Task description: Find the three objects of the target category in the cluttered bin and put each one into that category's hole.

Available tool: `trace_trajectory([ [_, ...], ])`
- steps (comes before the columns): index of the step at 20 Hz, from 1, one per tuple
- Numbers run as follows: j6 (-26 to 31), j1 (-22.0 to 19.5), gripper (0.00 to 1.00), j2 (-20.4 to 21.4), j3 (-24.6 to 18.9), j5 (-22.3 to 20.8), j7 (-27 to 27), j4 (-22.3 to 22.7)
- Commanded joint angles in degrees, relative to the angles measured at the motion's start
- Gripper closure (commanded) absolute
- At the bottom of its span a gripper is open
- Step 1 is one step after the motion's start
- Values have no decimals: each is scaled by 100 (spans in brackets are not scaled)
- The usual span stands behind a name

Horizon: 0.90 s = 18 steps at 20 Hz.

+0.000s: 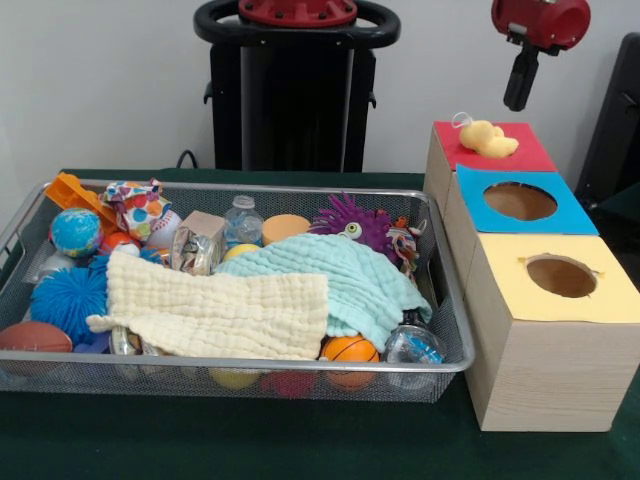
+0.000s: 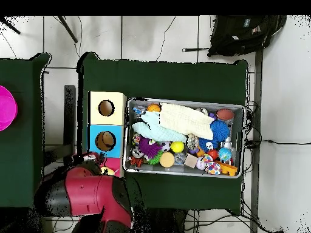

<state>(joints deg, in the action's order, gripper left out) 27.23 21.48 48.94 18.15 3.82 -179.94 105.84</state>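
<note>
A wire mesh bin (image 1: 300, 366) holds a jumble of toys under a cream cloth (image 1: 215, 310) and a mint cloth (image 1: 340, 280). Showing around them are a purple spiky toy (image 1: 355, 222), a blue spiky ball (image 1: 68, 297), a globe ball (image 1: 76, 231) and a small basketball (image 1: 350, 350). Right of the bin stand three wooden boxes. A yellow rubber duck (image 1: 487, 138) lies on the red-topped box (image 1: 525, 150), hiding any hole there. The blue top (image 1: 575, 210) and yellow top (image 1: 610, 295) each show an open round hole. My gripper (image 1: 520, 85) hangs above and right of the duck, clear of it.
In the overhead view my red arm (image 2: 85, 197) covers part of the red box. A magenta bowl (image 2: 6, 108) sits on a neighbouring table, and a black backpack (image 2: 243, 30) lies on the floor. Green table cloth (image 1: 200, 440) runs along the bin's front.
</note>
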Motion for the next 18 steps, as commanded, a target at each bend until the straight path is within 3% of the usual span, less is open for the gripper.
trace_trajectory([
  [1,424,-375,100,117,-369,-299,509,385],
  [18,-495,-1125,100,-233,-996,-664,736,764],
])
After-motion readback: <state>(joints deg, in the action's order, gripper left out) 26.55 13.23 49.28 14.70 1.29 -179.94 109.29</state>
